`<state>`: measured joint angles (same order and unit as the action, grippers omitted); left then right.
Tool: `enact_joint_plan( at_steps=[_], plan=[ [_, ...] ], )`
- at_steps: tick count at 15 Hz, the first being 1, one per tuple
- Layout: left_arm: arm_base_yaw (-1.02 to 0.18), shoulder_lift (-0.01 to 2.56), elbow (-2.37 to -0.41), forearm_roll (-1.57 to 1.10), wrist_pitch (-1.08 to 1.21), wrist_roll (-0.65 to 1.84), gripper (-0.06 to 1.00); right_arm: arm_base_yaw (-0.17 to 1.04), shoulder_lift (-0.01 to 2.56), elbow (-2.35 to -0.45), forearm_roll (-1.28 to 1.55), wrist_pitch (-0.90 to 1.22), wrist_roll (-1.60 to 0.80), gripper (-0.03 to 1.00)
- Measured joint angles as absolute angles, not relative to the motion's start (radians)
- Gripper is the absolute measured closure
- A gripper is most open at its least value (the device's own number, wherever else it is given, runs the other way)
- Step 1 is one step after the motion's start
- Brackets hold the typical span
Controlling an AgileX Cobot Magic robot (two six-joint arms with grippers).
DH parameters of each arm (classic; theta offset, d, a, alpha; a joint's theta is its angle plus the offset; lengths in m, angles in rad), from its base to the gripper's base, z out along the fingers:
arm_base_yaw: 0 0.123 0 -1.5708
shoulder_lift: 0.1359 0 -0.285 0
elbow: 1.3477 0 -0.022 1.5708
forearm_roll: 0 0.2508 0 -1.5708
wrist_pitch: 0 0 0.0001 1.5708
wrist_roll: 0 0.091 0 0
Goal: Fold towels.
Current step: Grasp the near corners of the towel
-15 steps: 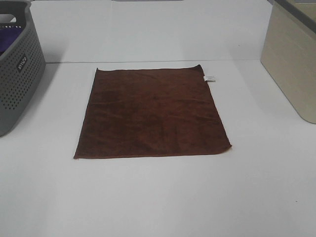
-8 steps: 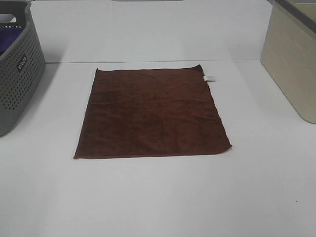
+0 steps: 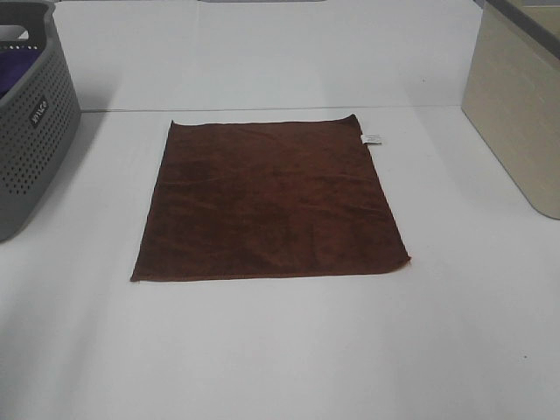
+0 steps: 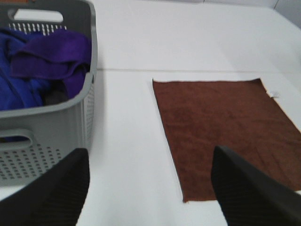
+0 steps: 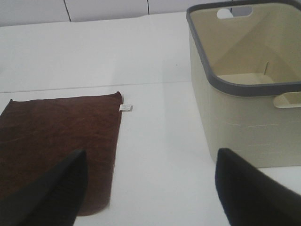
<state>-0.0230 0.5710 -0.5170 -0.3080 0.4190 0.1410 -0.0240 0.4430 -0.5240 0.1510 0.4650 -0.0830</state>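
Observation:
The towel [image 3: 271, 201] is a dark reddish-brown square lying flat on the white table [image 3: 289, 350], with a small white tag [image 3: 371, 138] at its far right corner. No arm shows in the exterior high view. In the left wrist view my left gripper [image 4: 148, 197] hovers open over the bare table beside the towel [image 4: 225, 127], nothing between its black fingers [image 4: 51, 195]. My right gripper [image 5: 150, 197] is also open and empty, between the towel's edge [image 5: 56, 141] with the tag [image 5: 125, 108] and the beige bin.
A grey perforated basket [image 3: 31, 114] stands at the table's left; the left wrist view shows this basket [image 4: 56, 122] holding purple and blue cloths [image 4: 51, 59]. A beige bin [image 3: 516, 105] stands at the right, its inside [image 5: 244, 56] bare.

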Motion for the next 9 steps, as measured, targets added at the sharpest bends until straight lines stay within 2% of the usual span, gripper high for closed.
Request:
enact_joint_plan(
  at_steps=[6,9],
  plan=[
    [-0.029,1.178,-0.645,-0.353,0.412,0.147,0.27,-0.024,0.996,-0.562,0.184,0.423,-0.085,0.23],
    [-0.130,1.396,-0.706,-0.356,0.400,0.163,0.27,-0.024,1.245,-0.658,0.211,0.459,-0.156,0.23]
  ],
)
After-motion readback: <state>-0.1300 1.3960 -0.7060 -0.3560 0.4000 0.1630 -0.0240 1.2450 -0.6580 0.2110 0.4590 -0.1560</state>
